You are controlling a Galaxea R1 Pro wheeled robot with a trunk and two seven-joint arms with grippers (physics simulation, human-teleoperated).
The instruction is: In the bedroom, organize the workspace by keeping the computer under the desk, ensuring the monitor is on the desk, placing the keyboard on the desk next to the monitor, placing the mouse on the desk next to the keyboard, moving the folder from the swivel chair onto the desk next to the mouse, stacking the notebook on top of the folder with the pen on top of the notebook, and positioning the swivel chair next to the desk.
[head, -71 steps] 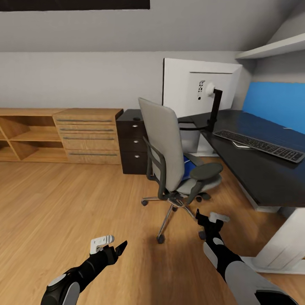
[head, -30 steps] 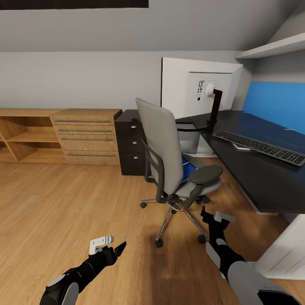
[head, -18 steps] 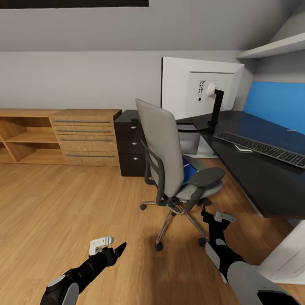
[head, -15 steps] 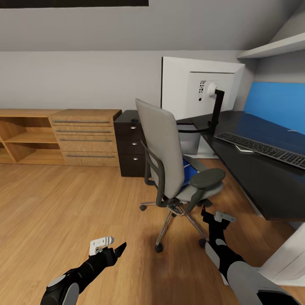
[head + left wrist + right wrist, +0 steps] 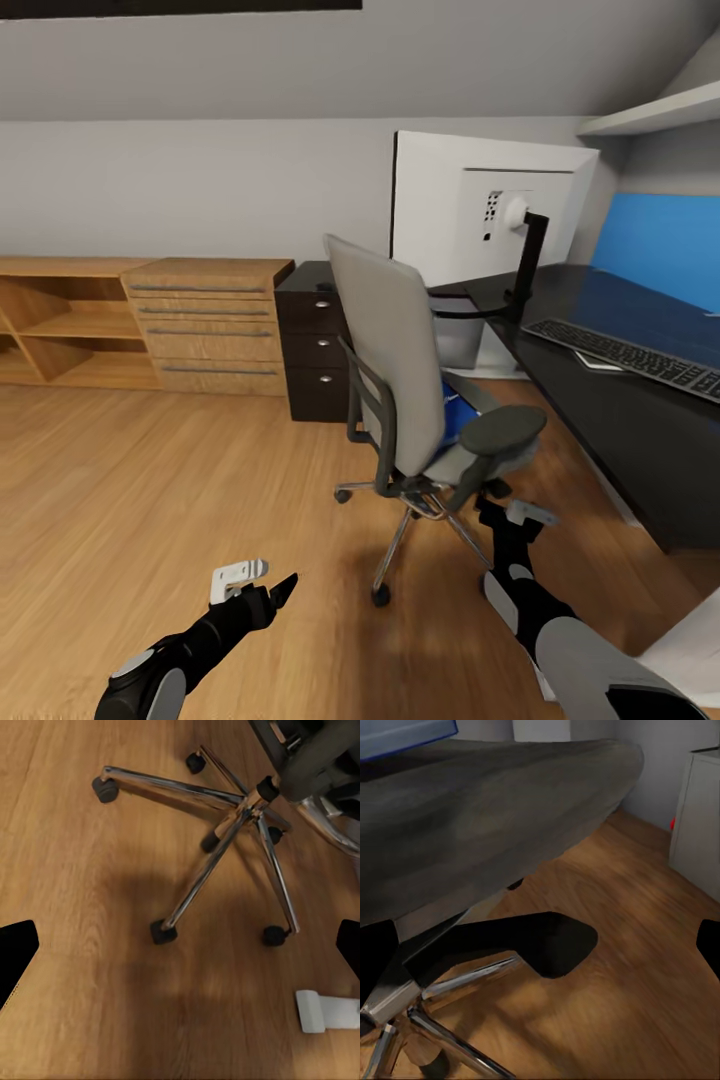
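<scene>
The right claw [image 5: 512, 517], black with a white tip, hangs low just beside the chrome star base of the grey padded swivel chair [image 5: 400, 370], under its black armrest; its fingers stand wide apart at the edges of the right wrist view, holding nothing. The left claw [image 5: 255, 585] hovers over the bare wooden floor [image 5: 150, 480], well apart from the chair, likewise spread wide and empty. On the chair seat lies the bright blue flat folder [image 5: 458, 415], mostly hidden behind the backrest, so how it sits is hard to tell. The long black bench [image 5: 620, 410] with its blue back panel carries the large monitor [image 5: 480, 205], its white back facing the head camera, and the slim dark keyboard [image 5: 625, 357] near it. A dark drawer cabinet [image 5: 315, 340] stands beside an oak shelving unit [image 5: 140, 320].
</scene>
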